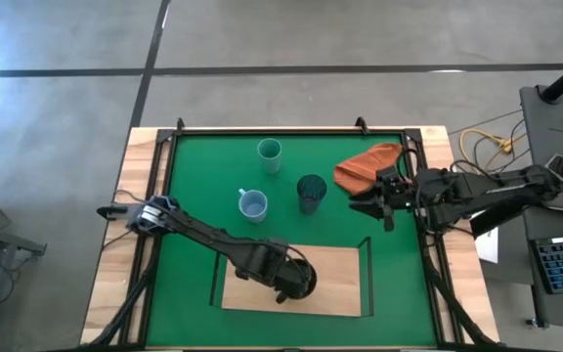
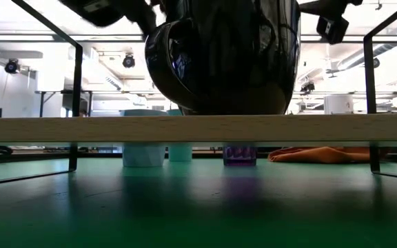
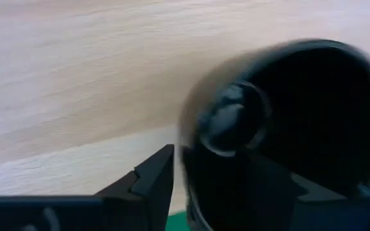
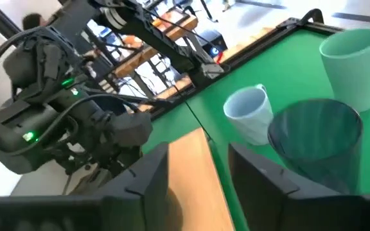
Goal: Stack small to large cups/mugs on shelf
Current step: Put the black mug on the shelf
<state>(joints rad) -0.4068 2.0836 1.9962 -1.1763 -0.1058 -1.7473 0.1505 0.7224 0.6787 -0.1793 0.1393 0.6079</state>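
Black mug (image 2: 222, 58), glossy, stands on the shelf (image 1: 335, 284) near its middle, over the green mat's (image 1: 194, 196) front half. Left gripper (image 1: 296, 279) hides its top; the fingers (image 3: 149, 186) stand spread astride its rim. Right gripper (image 1: 377, 200) hovers parted beside the orange-red cloth (image 1: 365, 164). No readable writing.

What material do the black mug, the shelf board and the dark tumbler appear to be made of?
The black mug looks like glazed ceramic: its glossy surface mirrors the ceiling lights. The shelf looks like unpainted light wood with a matte finish and faint grain lines. The dark tumbler seems to be tinted see-through plastic or glass with vertical ribs; which of the two cannot be told.
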